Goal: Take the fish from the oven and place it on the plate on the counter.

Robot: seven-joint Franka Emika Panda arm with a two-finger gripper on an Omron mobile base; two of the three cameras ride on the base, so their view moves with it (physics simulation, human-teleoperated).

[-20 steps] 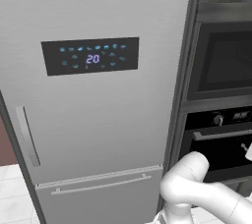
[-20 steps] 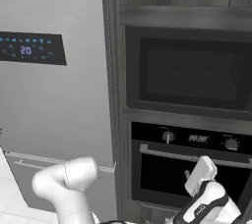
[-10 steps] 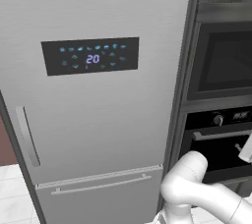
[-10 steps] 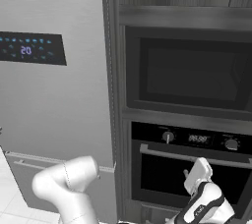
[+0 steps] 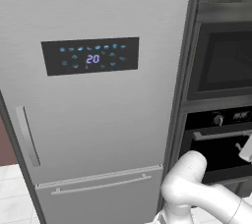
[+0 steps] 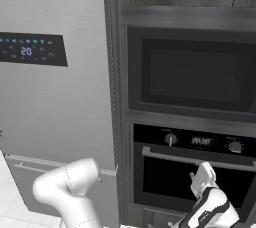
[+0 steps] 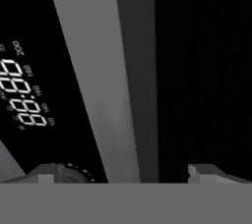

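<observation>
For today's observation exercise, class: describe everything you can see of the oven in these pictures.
The oven is a black built-in unit set in dark cabinetry, below the microwave and right of the grey fridge. Its control strip carries round knobs and a small digital display. A silver bar handle runs across the top of its dark glass door, which is shut. The hand is raised close to the door just under the handle; in the hand view the handle crosses between the fingertips. Contact cannot be told.
</observation>
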